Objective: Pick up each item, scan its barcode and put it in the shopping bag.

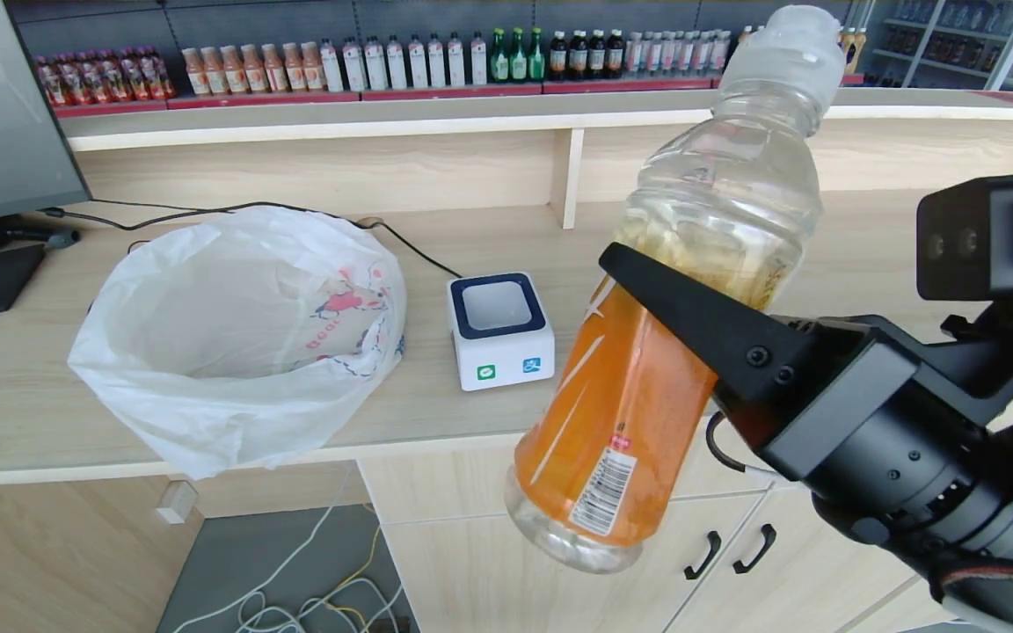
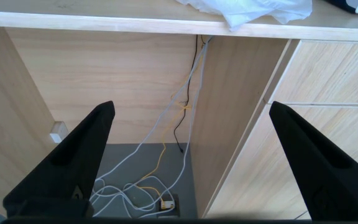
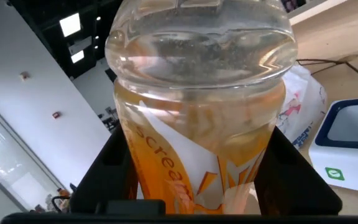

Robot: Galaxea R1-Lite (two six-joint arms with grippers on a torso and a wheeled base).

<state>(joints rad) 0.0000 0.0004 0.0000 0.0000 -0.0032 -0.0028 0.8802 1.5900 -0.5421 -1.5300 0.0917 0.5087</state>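
My right gripper (image 1: 691,308) is shut on a clear bottle of orange drink (image 1: 647,352), held tilted in the air to the right of the scanner, cap up and away. A barcode label (image 1: 605,489) faces me near the bottle's base. In the right wrist view the bottle (image 3: 197,124) sits between the black fingers (image 3: 114,168). The white barcode scanner (image 1: 499,330) with its dark-framed window stands on the wooden counter (image 1: 23,396). Left of it lies the open white shopping bag (image 1: 234,334). My left gripper (image 2: 191,162) hangs open below the counter, nothing between its fingers.
A monitor (image 1: 5,105) stands at the counter's far left with a black cable (image 1: 207,209) running behind the bag. Shelves of bottles (image 1: 383,61) line the back. Drawers with black handles (image 1: 731,549) sit under the counter; loose cables (image 2: 148,186) lie on the floor.
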